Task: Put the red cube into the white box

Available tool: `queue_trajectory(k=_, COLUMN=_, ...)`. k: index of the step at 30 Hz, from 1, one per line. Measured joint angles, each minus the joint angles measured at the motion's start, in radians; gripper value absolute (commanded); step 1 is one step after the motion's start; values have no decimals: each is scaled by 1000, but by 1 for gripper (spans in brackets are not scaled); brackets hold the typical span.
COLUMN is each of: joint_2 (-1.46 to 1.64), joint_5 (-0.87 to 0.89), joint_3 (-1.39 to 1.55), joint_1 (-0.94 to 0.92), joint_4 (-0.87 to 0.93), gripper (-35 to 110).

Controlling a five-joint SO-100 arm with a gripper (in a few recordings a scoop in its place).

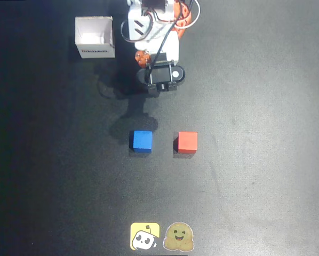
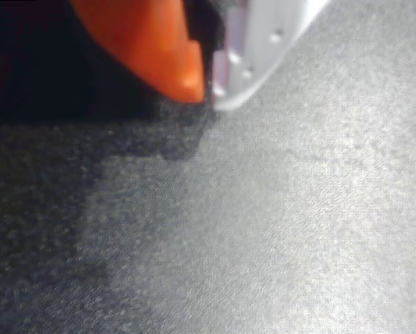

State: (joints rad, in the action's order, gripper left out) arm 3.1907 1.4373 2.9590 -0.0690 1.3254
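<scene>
Closed, empty gripper hovers over bare mat; spread fingers, descend squarely onto red cube, avoiding blue cube.

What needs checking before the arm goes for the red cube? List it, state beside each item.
1. Red cube free to grasp: ok, it sits alone on the dark table, apart from the blue cube.
2. White box ready to receive: ok, open side up, nothing seen inside.
3. Hand empty: ok, fingertips together with nothing between them.
4. Hand open for the grasp: not ok, it is shut.
5. Hand over the cube: not ok, the wrist view shows bare table.
6. Path to the cube: ok, nothing lies between.
</scene>
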Motion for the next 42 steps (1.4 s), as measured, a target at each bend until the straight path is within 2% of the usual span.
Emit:
queue_trajectory(k=29, joint_2=0, joint_5=0, joint_3=0, joint_1=0, joint_4=0, gripper=0)
queue_trajectory(k=32, joint_2=0, joint_5=0, joint_3=-11, joint_1=2, joint_4=11, gripper=4)
queue_trajectory(k=42, joint_2=-46, joint_5=92, joint_3=-166, joint_1=138, joint_4=25, gripper=4)
